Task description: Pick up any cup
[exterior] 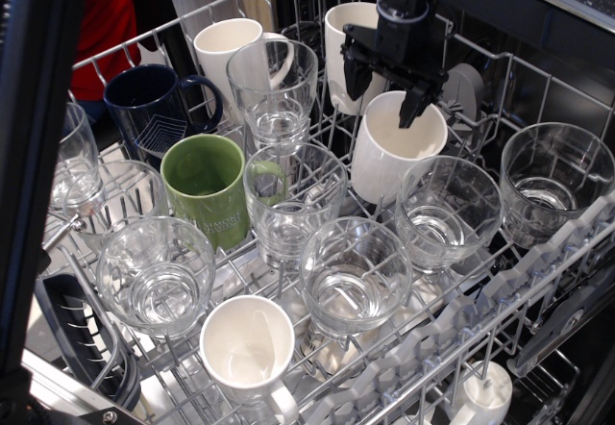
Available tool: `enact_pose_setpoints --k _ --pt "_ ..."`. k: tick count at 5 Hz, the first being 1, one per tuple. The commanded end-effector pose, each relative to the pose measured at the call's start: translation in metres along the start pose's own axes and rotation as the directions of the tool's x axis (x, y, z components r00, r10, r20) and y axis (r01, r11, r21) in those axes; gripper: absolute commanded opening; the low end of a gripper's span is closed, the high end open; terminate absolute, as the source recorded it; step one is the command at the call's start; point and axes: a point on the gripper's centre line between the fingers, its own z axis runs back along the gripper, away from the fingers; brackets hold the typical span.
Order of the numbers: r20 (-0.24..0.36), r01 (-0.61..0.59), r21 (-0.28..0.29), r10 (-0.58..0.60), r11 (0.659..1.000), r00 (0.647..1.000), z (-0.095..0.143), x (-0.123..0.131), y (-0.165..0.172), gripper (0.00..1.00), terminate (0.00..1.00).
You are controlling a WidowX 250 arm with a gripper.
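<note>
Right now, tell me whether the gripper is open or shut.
Open. The gripper's two black fingers stand apart above the cup, one over its rim, holding nothing.

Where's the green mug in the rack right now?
The green mug stands left of centre, in front of the navy mug, beside a clear glass on its right.

The black gripper (386,87) hangs just above the cup (394,146), reaching down from the top edge of the view. Its two fingers are spread apart, pointing downward. The right-hand fingertip (411,110) in the picture sits over the cup's mouth, near the back rim; the other is just outside the rim on the far left side. Nothing is between them.
</note>
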Motion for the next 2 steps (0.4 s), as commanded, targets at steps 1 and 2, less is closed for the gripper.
enact_pose_setpoints --k 1,2 --pt "0.116 -0.067 0.065 0.059 0.996 0.992 0.001 0.032 0.009 1.00 0.00" --pt "0.131 -0.080 0.088 0.068 0.993 0.989 -0.011 0.038 0.011 1.00 0.00"
